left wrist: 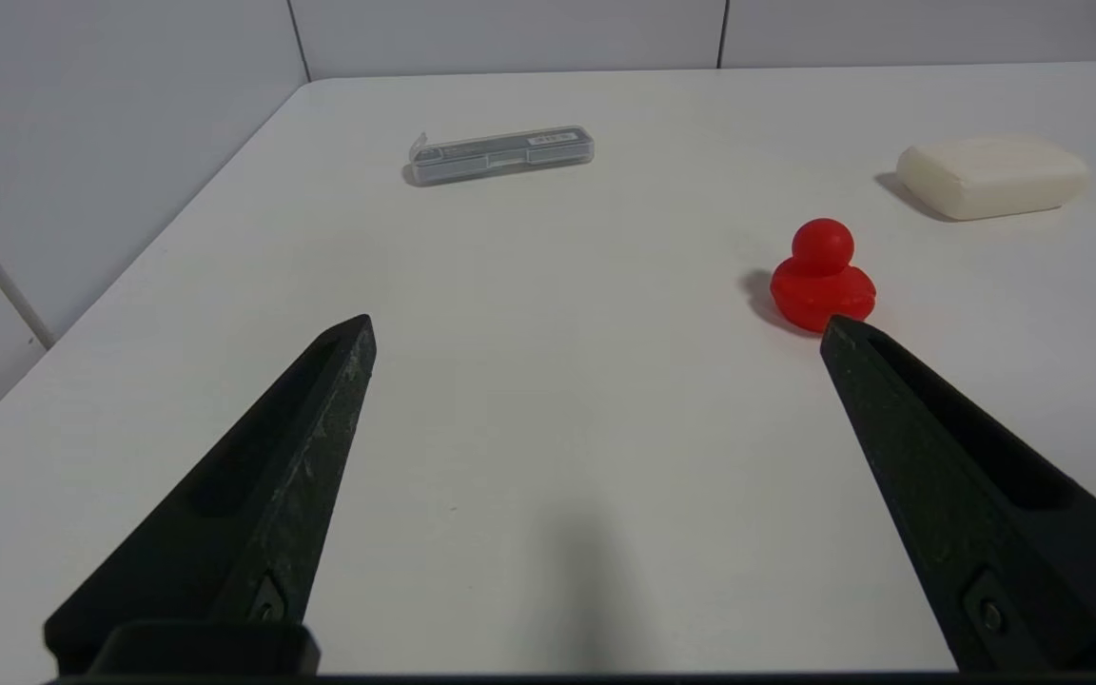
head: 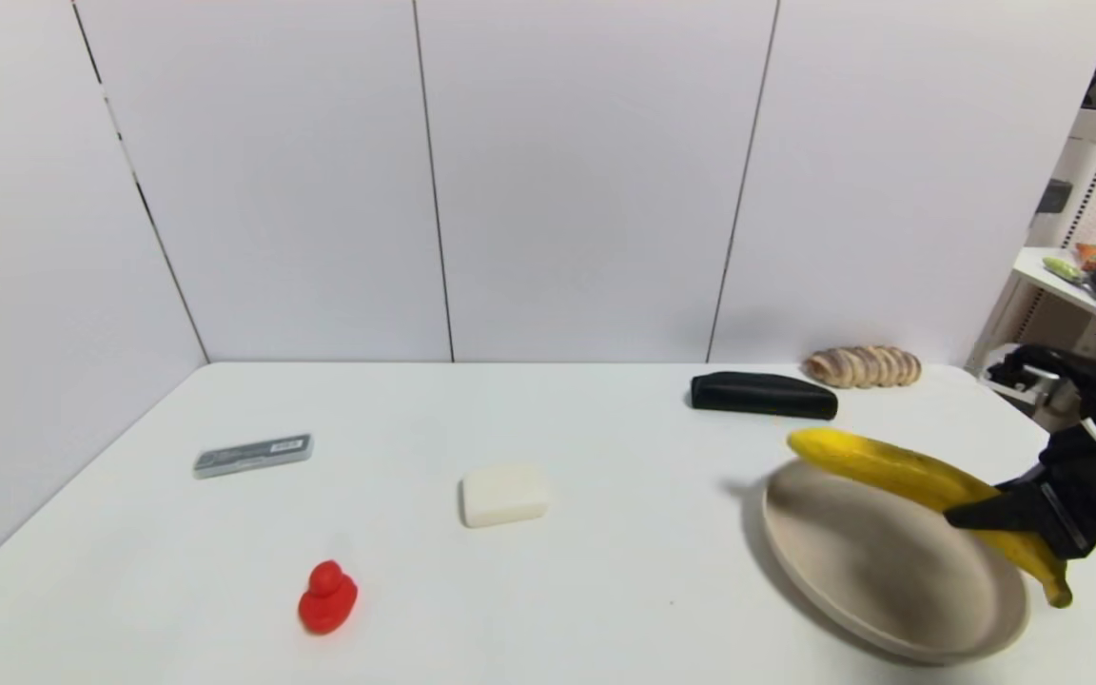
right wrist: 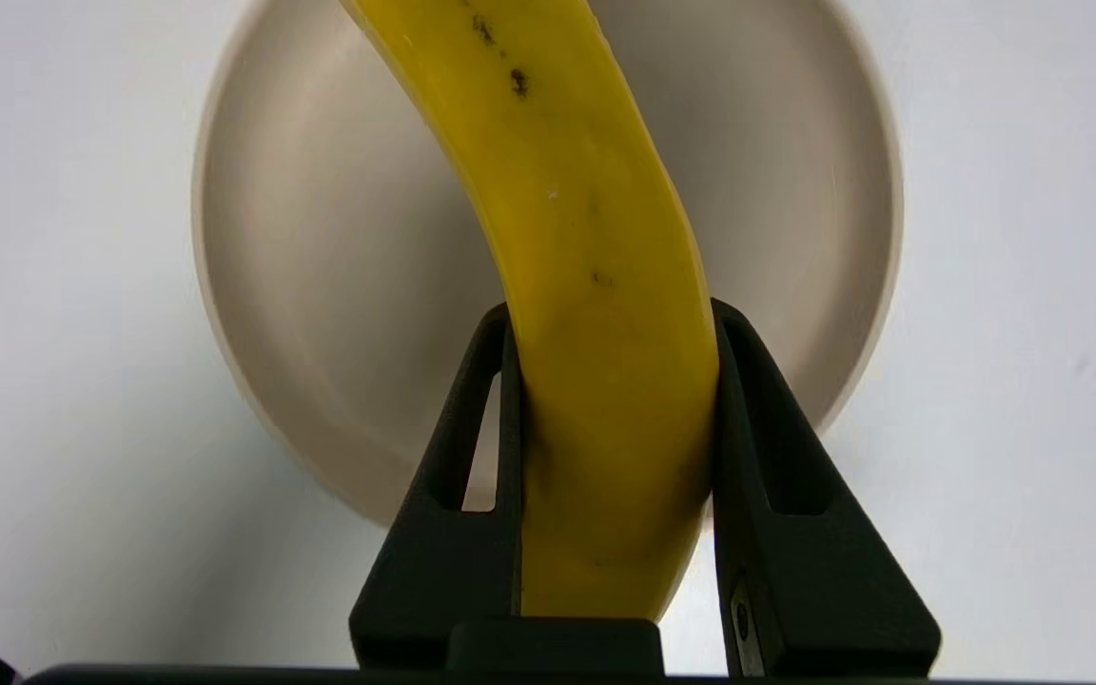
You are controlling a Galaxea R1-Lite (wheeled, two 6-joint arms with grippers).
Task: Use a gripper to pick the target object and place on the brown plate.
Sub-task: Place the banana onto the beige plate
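Head view: right pincer (head: 976,518) carries banana (head: 890,471) above brown plate (head: 824,561). Left wrist: left pincer (left wrist: 596,328) gapes wide, idle over bench (left wrist: 548,428). Right wrist: fingers (right wrist: 472,419) clamp banana; lower centred, then release gently.

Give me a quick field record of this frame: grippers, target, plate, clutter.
right gripper: shut on the long curved yellow banana, held above the plate
left gripper: open, over bare table
plate: round beige plate, nothing resting on it
clutter: red duck toy, white soap-like block, black oblong case
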